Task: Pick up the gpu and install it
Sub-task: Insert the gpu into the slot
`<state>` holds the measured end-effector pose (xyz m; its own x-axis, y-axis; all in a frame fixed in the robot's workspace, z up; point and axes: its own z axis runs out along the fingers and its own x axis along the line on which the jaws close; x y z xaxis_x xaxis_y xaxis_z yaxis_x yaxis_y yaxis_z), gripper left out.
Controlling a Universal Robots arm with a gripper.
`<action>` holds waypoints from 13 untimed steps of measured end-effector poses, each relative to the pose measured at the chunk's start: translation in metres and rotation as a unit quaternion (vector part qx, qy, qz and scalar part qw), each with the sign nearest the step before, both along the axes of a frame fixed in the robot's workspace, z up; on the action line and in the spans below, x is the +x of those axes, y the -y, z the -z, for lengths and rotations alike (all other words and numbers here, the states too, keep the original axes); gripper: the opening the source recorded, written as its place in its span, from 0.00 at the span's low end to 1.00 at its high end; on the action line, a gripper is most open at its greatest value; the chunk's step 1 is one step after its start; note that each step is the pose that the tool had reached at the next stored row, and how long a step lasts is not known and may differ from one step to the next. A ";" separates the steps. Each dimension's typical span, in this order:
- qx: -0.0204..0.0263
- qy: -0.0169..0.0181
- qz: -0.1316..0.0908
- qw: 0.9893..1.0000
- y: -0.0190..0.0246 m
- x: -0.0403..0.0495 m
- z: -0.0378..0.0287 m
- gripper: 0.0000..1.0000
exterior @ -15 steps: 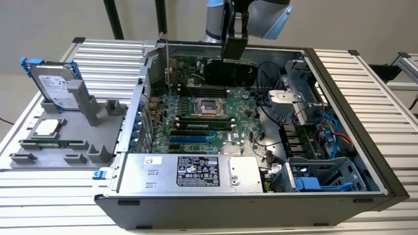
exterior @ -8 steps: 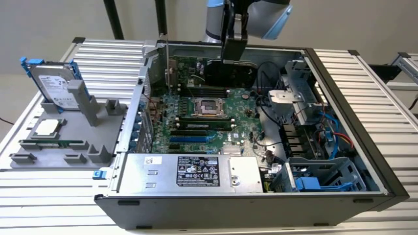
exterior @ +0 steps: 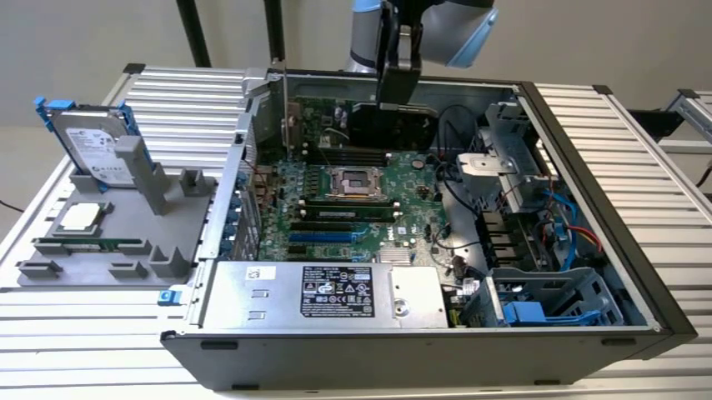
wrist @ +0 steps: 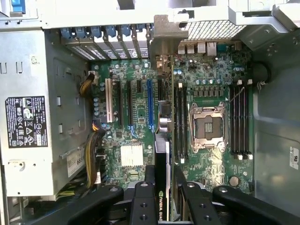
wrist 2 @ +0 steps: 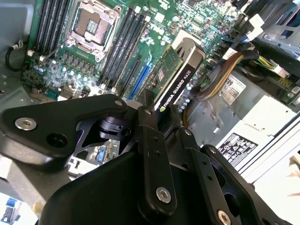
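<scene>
One flat black gpu [wrist 2: 174, 75] pinched edge-down in black gripper [wrist: 164, 177] over motherboard [wrist: 136, 112].

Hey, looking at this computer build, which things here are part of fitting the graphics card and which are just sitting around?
For the job: graphics card, gripped in the pincer; motherboard; open computer case.

Just lying about: hard drive, memory stick and processor chip, all on the grey tray beside the case.

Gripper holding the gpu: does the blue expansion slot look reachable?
Probably yes. The gripper holds the gpu edge-on beside the blue expansion slot, which looks bare, with no cables across it.
</scene>
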<state>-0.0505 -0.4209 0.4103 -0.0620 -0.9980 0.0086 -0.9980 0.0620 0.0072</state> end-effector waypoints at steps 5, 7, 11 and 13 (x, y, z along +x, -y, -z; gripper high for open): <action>-0.001 0.000 0.000 1.000 0.0000 0.0000 0.0026 0.00; -0.001 0.000 0.000 1.000 -0.0001 0.0000 0.0036 0.00; -0.002 0.000 0.000 1.000 -0.0002 0.0000 0.0057 0.00; -0.003 0.000 0.000 1.000 -0.0003 0.0000 0.0067 0.00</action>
<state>-0.0505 -0.4206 0.4036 -0.0619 -0.9980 0.0142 -0.9981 0.0620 0.0069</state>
